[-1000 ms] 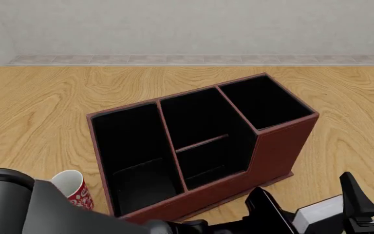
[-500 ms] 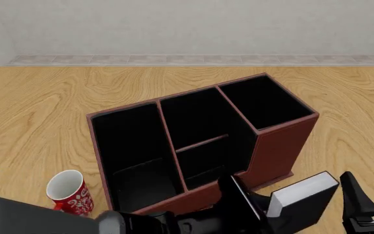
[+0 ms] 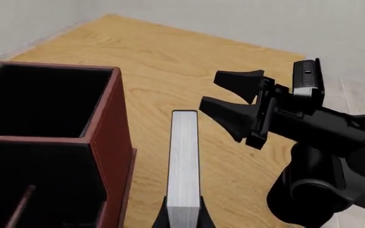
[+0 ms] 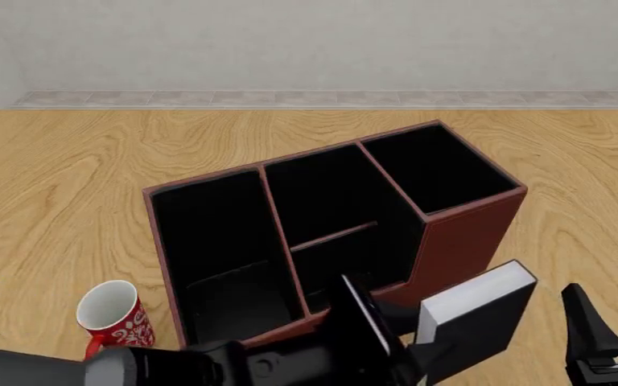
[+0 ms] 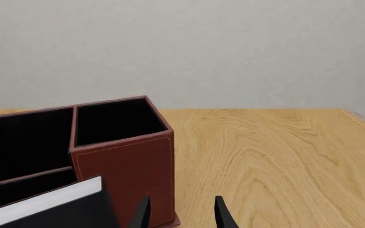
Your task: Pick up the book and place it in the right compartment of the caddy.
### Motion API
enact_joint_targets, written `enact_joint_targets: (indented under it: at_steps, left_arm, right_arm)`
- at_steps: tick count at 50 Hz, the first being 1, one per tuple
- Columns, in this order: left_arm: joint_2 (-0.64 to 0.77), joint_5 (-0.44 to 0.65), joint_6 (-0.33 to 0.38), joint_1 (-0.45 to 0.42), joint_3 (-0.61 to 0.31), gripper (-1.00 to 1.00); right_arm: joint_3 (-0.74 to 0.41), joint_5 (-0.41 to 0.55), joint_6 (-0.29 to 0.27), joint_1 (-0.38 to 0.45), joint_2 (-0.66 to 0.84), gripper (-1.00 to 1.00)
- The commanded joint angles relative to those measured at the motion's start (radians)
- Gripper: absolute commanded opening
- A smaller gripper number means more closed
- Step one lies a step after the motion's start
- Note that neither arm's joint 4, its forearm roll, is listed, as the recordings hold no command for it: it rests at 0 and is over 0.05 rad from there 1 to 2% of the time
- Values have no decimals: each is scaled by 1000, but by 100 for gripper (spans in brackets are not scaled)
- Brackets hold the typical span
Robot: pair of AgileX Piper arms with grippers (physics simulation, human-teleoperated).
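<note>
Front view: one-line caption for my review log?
Left pincer holds the book tilted, in front of the caddy; red mug beside it.

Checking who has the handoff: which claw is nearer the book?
Left. The left claw grips the book at its lower end; the right claw sits open just right of it, not touching.

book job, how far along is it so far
Pickup looks done: the left pincer is shut on the book, which is held tilted in front of the caddy. The carry is in hand. Left to do: lift it over the full-height front wall and lower it into the right compartment, which shows only its black inside. The right pincer is open, holding nothing.
</note>
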Motion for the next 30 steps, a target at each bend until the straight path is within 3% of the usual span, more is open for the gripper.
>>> enact_joint_targets:
  at_steps: [1,14,30]
  left_arm:
    - [-65,21,23,-9,2,-100]
    - [-119,46,57,-14,7,-100]
    - [-237,161,108,-20,-25,-100]
  right_arm:
    - [0,0,0,0,0,100]
    - [0,0,0,0,0,100]
    - [0,0,0,0,0,100]
